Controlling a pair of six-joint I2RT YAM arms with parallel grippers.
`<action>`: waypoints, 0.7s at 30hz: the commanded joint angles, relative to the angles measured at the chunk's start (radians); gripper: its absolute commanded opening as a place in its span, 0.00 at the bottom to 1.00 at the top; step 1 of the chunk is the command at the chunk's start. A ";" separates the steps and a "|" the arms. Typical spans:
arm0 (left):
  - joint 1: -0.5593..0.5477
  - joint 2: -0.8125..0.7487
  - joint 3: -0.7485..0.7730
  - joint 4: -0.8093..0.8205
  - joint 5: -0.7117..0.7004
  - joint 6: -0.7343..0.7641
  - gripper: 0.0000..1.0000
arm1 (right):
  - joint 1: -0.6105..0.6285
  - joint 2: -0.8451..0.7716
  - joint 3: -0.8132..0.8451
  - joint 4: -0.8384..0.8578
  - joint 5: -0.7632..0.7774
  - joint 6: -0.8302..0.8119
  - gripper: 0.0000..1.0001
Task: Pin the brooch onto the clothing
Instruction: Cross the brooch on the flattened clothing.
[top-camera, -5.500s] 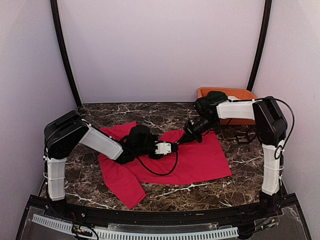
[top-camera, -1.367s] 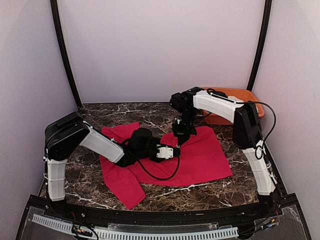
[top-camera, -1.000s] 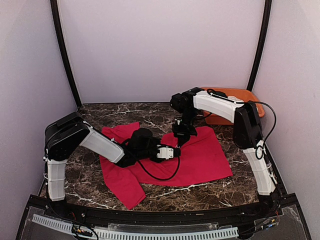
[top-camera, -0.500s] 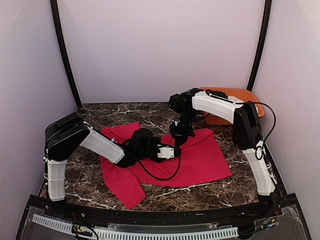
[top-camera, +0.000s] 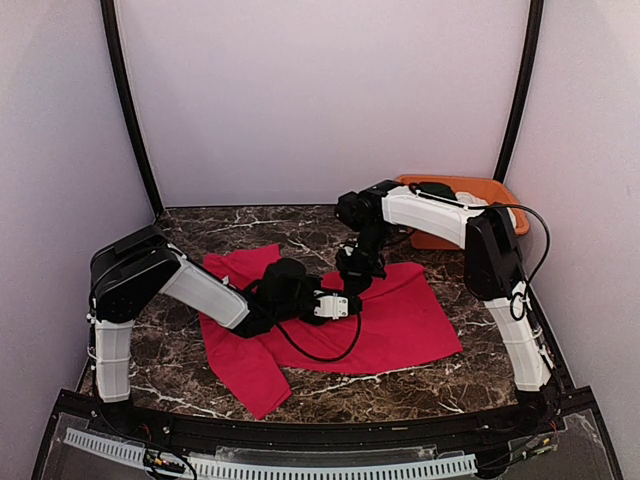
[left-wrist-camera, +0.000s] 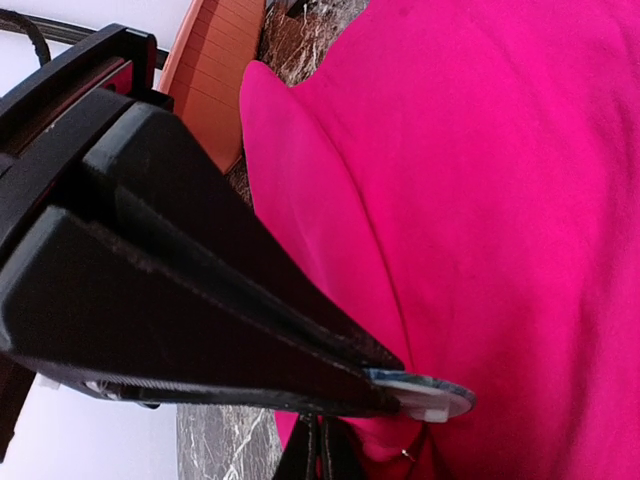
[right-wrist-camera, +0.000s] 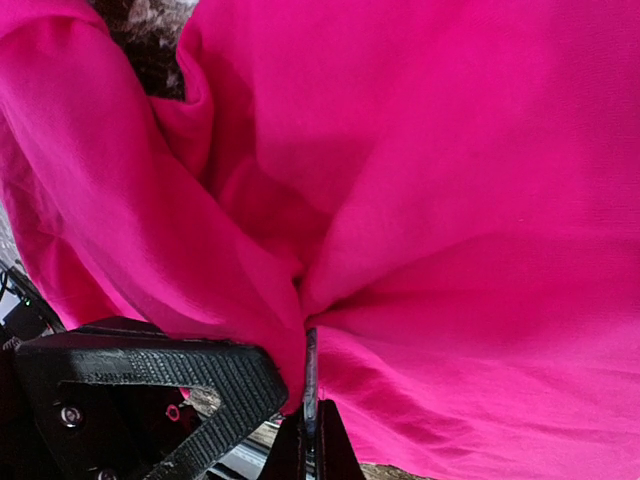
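Observation:
The clothing, a bright red T-shirt, lies spread on the marble table and fills both wrist views. My left gripper is shut on a raised fold of the shirt. My right gripper comes in from the back, shut on the brooch, a thin round disc with a blue-grey face and white back, held against the pinched fold. Both grippers meet at the shirt's middle.
An orange tray with dark cloth in it stands at the back right, also seen in the left wrist view. The left arm's black cable loops over the shirt. Side walls close the table in.
The right gripper, already at the shirt's middle, edged a little left and toward the front. The left arm has held still.

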 joint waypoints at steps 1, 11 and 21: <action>-0.008 -0.018 -0.016 0.067 0.000 0.003 0.01 | 0.020 -0.005 -0.031 0.054 -0.138 -0.037 0.00; -0.009 -0.017 -0.023 0.118 -0.032 -0.022 0.01 | 0.013 -0.068 -0.137 0.138 -0.219 -0.067 0.00; -0.002 -0.052 -0.059 0.272 -0.150 -0.150 0.49 | -0.048 -0.196 -0.355 0.331 -0.321 -0.061 0.00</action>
